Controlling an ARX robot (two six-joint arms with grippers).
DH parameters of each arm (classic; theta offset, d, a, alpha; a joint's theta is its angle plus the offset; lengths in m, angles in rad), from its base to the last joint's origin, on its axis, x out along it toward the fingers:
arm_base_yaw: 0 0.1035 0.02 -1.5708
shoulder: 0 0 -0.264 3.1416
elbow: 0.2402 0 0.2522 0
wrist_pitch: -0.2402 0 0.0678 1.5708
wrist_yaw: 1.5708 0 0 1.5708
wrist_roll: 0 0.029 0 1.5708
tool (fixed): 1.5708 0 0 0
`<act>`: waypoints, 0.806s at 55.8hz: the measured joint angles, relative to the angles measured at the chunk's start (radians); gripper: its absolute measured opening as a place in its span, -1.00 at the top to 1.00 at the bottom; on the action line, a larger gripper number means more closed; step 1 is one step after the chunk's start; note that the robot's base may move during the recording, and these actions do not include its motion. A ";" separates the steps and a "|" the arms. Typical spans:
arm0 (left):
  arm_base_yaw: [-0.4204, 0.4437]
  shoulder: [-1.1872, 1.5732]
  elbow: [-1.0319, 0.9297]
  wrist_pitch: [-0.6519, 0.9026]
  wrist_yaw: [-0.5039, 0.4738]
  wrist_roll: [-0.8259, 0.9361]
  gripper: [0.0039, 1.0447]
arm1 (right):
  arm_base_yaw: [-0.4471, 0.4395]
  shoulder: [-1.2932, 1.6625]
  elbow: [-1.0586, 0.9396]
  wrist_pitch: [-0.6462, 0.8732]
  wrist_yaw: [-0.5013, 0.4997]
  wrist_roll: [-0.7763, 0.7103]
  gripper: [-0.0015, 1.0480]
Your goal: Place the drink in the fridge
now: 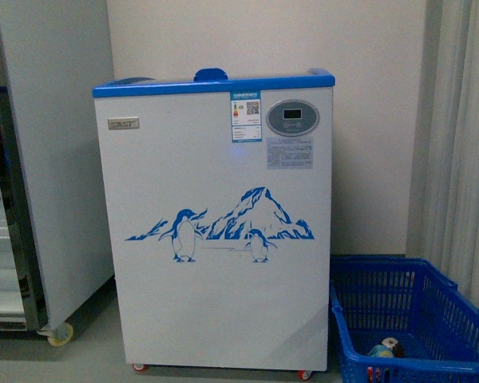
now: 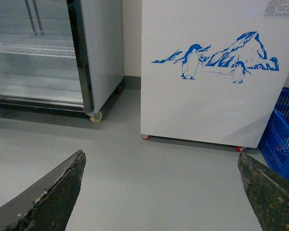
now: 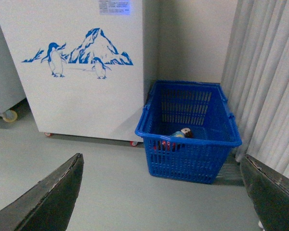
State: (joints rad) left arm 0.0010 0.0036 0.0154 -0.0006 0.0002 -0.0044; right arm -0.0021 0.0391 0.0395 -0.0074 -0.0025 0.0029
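Right gripper [image 3: 161,158] hangs released and empty, left gripper [image 2: 160,158] likewise; drink [image 3: 179,134] lies in the blue basket [image 3: 207,142] just beside the fridge [image 3: 86,110]; best descend inside the rim, closing across its body.

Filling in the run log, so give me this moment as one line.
stage: drink not picked | drink: in blue basket beside fridge | left gripper: open, empty | right gripper: open, empty

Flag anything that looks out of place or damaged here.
Nothing looks spilled or broken. The drink seems to lie on its side in the blue basket beside the fridge.
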 joint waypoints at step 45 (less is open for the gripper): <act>0.000 0.000 0.000 0.000 0.000 0.000 -0.85 | 0.000 0.000 0.000 0.000 0.000 0.000 -0.86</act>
State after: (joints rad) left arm 0.0010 0.0036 0.0154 -0.0002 0.0002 -0.0044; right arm -0.0021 0.0391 0.0395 -0.0074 -0.0025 0.0029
